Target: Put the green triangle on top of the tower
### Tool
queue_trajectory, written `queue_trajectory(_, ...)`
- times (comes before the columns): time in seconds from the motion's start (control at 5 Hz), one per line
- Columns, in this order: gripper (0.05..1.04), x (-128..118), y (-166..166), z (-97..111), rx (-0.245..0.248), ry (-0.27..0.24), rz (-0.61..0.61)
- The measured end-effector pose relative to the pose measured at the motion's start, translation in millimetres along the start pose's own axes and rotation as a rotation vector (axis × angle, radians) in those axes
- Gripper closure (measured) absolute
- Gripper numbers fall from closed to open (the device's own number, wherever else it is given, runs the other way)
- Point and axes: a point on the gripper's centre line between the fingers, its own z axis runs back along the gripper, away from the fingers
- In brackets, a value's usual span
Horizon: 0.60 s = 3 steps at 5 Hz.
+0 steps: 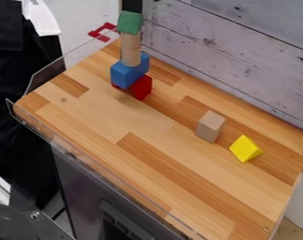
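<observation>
At the top of the tower, that's where the green triangular wooden block (130, 22) sits, right over the pale round wooden column (131, 49). Under the column comes the chunky blue block (126, 73), and the red block (141, 87) is at the bottom. Tall, thin, and a nervy spot to be working in!

So what could spoil it? Sideways drift, first of all. If I lift away at an angle, I could drag the green piece along and tip that slim column with it. The blue block juts out beyond the red one, so a nudge up high might rock the lot. Press down too hard, off centre, and the column could slide out from underneath. And the green piece looks a touch skewed to me, so its footing may be poor; whether its whole base bears on the column, I can't tell.

Now, my pose: the black part at the top edge, straight above the green block, I take to be background behind the tower; my gripper's fingers are out of view. Is my grip wide, narrow or closed on the block? I cannot tell. A straight, gentle lift upward looks like the call.

Well apart, down the wooden counter (109, 112), the plain tan block (210, 126) stands beside the yellow triangular block (246, 149), neither of them needed for this one.
</observation>
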Motion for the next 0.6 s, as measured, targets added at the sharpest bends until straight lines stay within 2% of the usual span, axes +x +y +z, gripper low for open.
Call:
queue_trajectory(0.2, 0.084, -29, -14, 0, 0.06, 0.02, -0.027)
queue_trajectory(0.4, 0.084, -51, -29, -8, 0.046, 0.027, -0.063)
queue_trajectory(0.6, 0.083, -65, -35, -29, -0.011, 0.046, -0.081)
